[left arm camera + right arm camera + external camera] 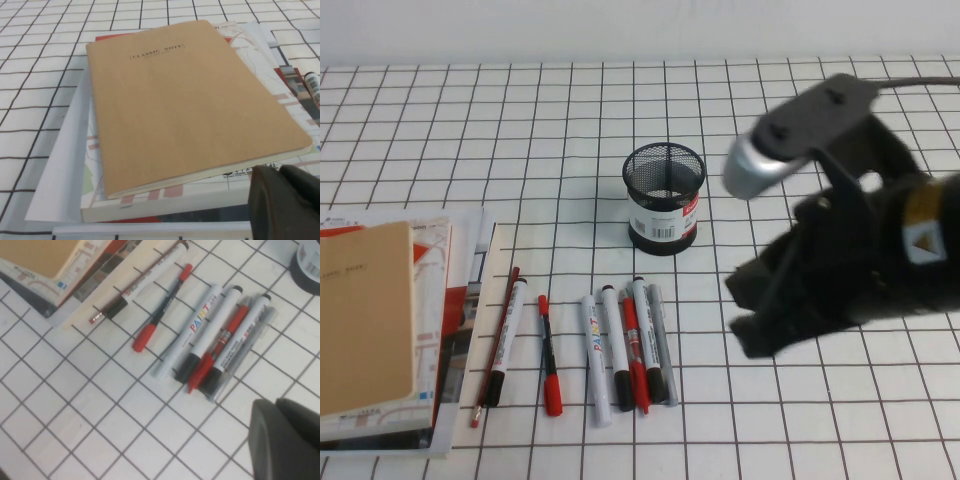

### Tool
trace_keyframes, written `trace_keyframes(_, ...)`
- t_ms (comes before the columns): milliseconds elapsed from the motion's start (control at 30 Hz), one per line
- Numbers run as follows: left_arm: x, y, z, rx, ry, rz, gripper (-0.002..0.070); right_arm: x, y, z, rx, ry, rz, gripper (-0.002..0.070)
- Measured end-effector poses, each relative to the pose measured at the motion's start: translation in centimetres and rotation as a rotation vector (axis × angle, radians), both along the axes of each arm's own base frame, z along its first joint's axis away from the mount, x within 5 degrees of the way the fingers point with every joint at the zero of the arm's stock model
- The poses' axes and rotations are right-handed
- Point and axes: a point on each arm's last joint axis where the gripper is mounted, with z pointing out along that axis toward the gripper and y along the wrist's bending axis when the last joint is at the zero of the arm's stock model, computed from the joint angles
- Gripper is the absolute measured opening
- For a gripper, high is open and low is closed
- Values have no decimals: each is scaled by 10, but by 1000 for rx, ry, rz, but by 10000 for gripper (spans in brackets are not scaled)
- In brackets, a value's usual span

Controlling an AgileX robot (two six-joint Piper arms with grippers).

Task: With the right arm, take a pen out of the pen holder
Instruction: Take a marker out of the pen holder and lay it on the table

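The black mesh pen holder (663, 195) stands upright at the table's middle, and no pen shows above its rim. In front of it several markers (625, 345) lie side by side on the grid cloth, with a red pen (548, 355) and a white marker (505, 340) further left. My right gripper (748, 305) hovers to the right of the markers, shut with nothing in it. In the right wrist view the markers (215, 345) lie ahead of my right gripper (277, 407), well apart from it. My left gripper (277, 172) is shut short of the notebook, on its near side.
A tan notebook (360, 310) lies on a stack of papers and a magazine (455, 330) at the left edge. A red pencil (495, 345) rests along the stack's right side. The pen holder's edge (310, 265) shows in the right wrist view.
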Motion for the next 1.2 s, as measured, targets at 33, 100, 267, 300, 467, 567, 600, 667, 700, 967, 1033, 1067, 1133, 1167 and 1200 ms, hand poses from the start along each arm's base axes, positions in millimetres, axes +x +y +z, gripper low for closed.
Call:
trace_keyframes(33,0,0,0,0,0,0,-4,-6,-7,0,0,-6,0,-15)
trace_keyframes(100,0,0,0,0,0,0,-4,-21,-23,-1,-7,-2,2,-15)
trace_keyframes(267,0,0,0,0,0,0,-4,-47,-51,-3,-82,49,8,-15)
trace_keyframes(300,0,0,0,0,0,0,-4,-50,-55,-4,-100,60,8,-15)
trace_keyframes(467,0,0,0,0,0,0,-4,-56,-69,-15,-167,34,-1,-15)
trace_keyframes(567,0,0,0,0,0,0,-4,-55,-73,-28,-180,-8,-4,-15)
trace_keyframes(600,0,0,0,0,0,0,-4,-56,-74,-33,-181,-25,-4,-15)
trace_keyframes(667,0,0,0,0,0,0,-4,-56,-77,-44,-176,-53,-10,-15)
trace_keyframes(700,0,0,0,0,0,0,-4,-56,-80,-50,-158,-61,-28,-15)
trace_keyframes(967,0,0,0,0,0,0,-4,-60,-136,-102,45,-169,-356,-15)
trace_keyframes(1033,0,0,0,0,0,0,-4,-68,-155,-119,78,-235,-469,-15)
trace_keyframes(1067,0,0,0,0,0,0,-4,-72,-162,-126,89,-264,-516,-15)
trace_keyframes(1133,0,0,0,0,0,0,-4,-83,-174,-140,108,-320,-605,-15)
trace_keyframes(1167,0,0,0,0,0,0,-4,-87,-178,-146,116,-343,-638,-15)
trace_keyframes(1200,0,0,0,0,0,0,-4,-92,-182,-152,123,-376,-676,-15)
